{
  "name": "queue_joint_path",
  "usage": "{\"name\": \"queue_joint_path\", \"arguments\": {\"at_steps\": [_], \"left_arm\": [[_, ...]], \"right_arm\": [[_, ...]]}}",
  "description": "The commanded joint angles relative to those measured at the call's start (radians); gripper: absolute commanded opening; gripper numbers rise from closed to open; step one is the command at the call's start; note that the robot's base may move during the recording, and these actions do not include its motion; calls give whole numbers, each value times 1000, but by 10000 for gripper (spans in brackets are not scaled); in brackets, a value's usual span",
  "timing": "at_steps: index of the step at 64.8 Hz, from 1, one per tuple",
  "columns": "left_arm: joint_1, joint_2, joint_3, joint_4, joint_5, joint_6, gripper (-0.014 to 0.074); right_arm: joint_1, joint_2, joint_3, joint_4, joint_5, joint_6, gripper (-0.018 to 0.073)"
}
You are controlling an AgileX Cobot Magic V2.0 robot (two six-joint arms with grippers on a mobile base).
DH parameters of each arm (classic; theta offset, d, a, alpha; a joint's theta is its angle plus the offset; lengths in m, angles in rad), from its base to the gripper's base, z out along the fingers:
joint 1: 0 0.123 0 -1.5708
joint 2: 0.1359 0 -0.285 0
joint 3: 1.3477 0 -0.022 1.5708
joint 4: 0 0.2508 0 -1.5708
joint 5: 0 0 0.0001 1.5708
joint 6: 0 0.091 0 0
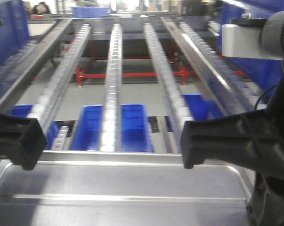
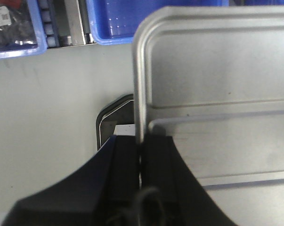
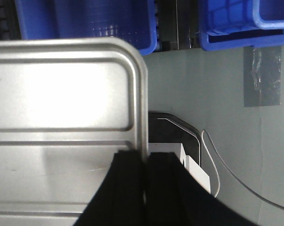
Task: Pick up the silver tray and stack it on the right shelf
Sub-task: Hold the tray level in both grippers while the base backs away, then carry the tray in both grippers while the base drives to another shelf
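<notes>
Opposite side rims of tray (image 1: 123, 186) are clamped by left claw (image 2: 141, 143) and right claw (image 3: 145, 157), with tray held just before shelf (image 1: 114, 70).

Left tool (image 2: 141, 143), right tool (image 3: 145, 159), both clamped.

Front view low, facing along right shelf (image 1: 111, 70), wrist views close, downward, all sharing silver tray (image 2: 217, 70)
</notes>
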Motion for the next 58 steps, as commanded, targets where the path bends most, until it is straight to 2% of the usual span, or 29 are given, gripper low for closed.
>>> {"name": "queue_joint_path", "arguments": {"at_steps": [1, 58], "left_arm": [[-11, -21, -20, 2, 35, 30, -100], [-11, -21, -20, 2, 36, 30, -100]], "right_arm": [[-2, -29, -25, -67, -5, -4, 57], [-2, -29, -25, -67, 49, -4, 57]]}}
